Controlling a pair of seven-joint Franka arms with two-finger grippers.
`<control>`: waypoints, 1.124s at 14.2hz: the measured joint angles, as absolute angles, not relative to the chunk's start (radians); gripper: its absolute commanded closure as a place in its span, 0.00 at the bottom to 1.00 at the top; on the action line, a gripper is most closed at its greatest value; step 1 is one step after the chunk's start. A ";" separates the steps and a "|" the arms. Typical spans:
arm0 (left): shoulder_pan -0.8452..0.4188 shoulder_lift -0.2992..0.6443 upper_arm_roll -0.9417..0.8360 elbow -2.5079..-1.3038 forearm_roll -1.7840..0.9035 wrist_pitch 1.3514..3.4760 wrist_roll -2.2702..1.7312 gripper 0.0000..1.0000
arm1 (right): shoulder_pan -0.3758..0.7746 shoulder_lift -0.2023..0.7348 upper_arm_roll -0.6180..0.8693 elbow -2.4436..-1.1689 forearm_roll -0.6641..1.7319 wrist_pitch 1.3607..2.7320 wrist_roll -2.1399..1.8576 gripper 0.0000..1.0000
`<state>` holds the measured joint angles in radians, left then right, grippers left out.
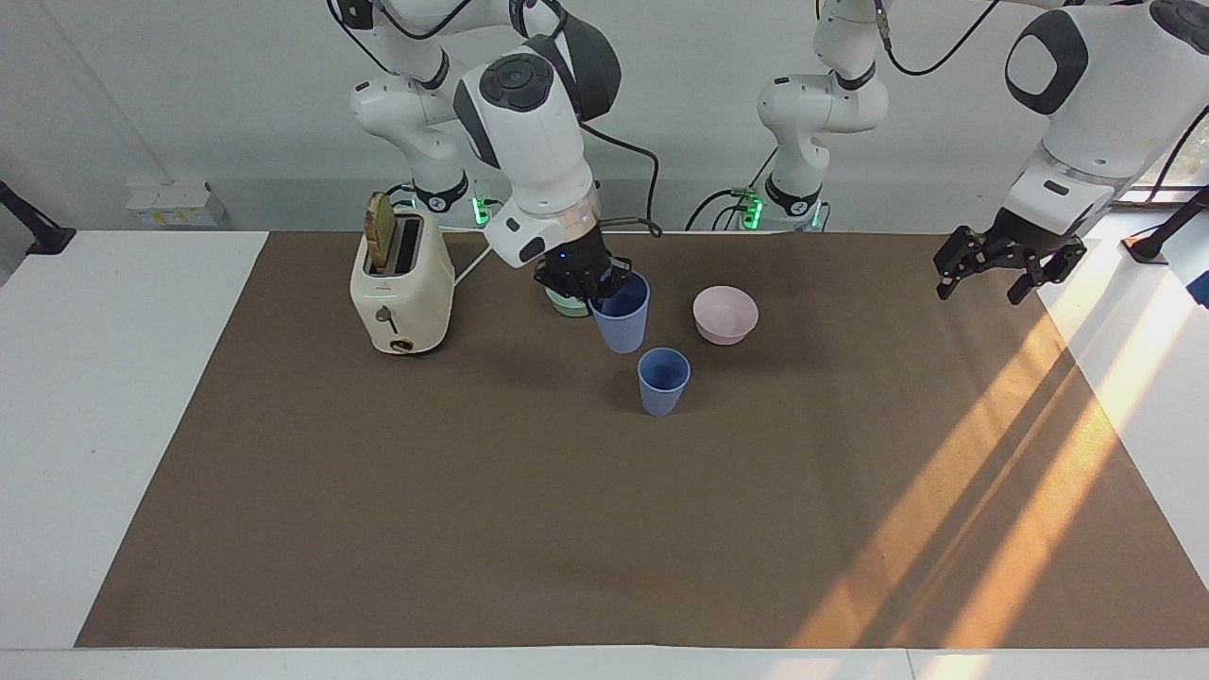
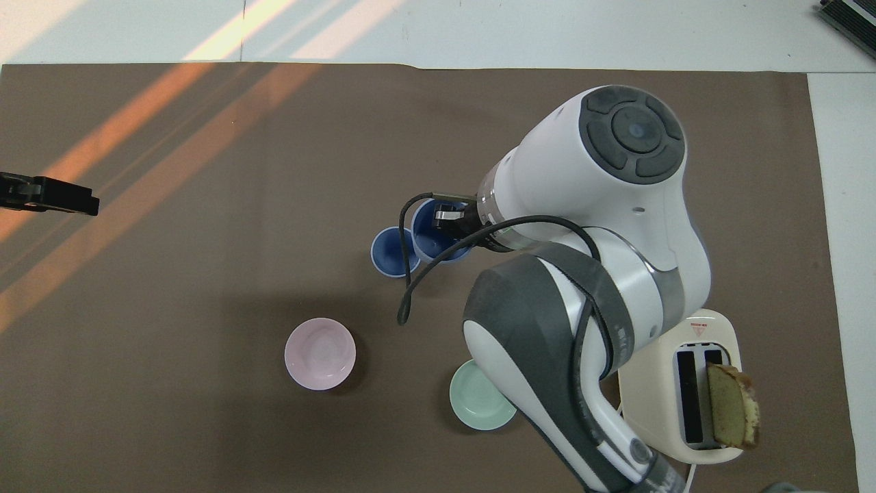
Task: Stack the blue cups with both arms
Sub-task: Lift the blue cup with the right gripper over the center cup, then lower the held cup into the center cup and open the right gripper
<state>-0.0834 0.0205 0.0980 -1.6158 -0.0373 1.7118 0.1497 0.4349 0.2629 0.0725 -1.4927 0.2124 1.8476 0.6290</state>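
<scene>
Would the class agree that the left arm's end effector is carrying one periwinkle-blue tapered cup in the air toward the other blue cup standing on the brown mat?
Not quite: the right arm's end effector carries the lifted periwinkle-blue tapered cup, as the facing view shows. The left arm's end effector waits at its end of the brown mat. The other blue cup does stand there.

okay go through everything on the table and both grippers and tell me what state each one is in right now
Carried blue cup: upright, off the mat, held at its rim.
Standing blue cup: upright on the mat, empty.
Right gripper: shut on the carried blue cup.
Left gripper: open, empty, waiting above the left arm's end of the mat.
Pink bowl: upright, empty.
Teal bowl: upright, empty.
Toaster: bread slice sticking up from a slot.
</scene>
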 measured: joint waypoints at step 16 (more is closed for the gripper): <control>-0.072 0.004 0.109 -1.599 -0.037 1.652 0.116 0.00 | 0.506 0.413 0.069 -1.516 0.176 2.008 0.638 0.75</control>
